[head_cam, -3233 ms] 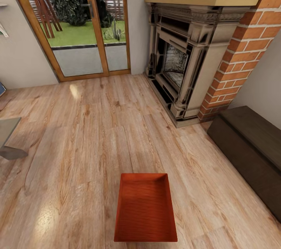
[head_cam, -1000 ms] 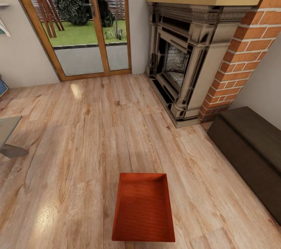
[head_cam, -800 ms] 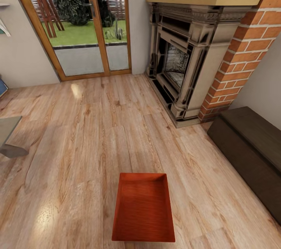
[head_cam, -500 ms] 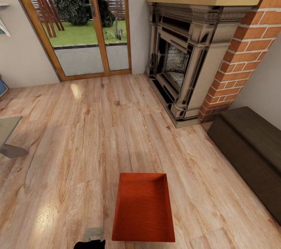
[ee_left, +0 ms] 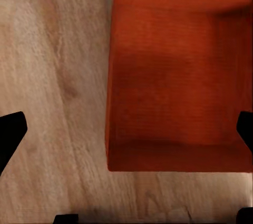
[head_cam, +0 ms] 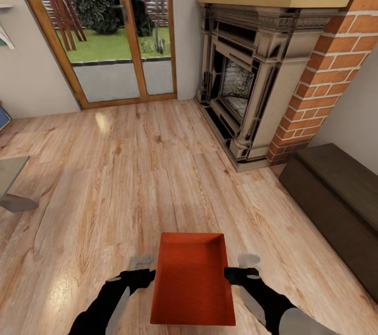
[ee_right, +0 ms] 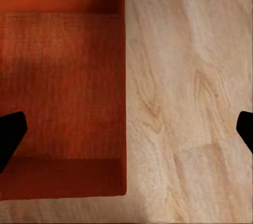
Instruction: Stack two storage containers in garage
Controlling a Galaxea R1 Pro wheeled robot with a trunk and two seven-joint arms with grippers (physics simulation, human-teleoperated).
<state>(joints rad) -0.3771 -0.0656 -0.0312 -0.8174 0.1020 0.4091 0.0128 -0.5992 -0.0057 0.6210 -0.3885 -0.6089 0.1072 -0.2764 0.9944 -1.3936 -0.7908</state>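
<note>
One orange-red storage container (head_cam: 193, 280) lies empty on the light wood planks of the living room, close in front of me. My left gripper (head_cam: 142, 274) hangs at its left long wall and my right gripper (head_cam: 239, 273) at its right long wall. In the left wrist view the left gripper (ee_left: 126, 134) is open, and the container (ee_left: 179, 76) wall lies between its black fingertips (ee_left: 10, 134). The right gripper (ee_right: 126, 132) is likewise open over the container (ee_right: 60, 92) edge. Neither holds anything.
A brick fireplace (head_cam: 247, 77) stands ahead on the right, with a long low dark-brown cabinet (head_cam: 336, 203) along the right wall. Glass doors (head_cam: 115, 30) face a garden at the back. A grey table corner (head_cam: 10, 182) juts in at the left edge.
Both arms have risen into the head view from below and now flank the container. The container itself has not moved.
</note>
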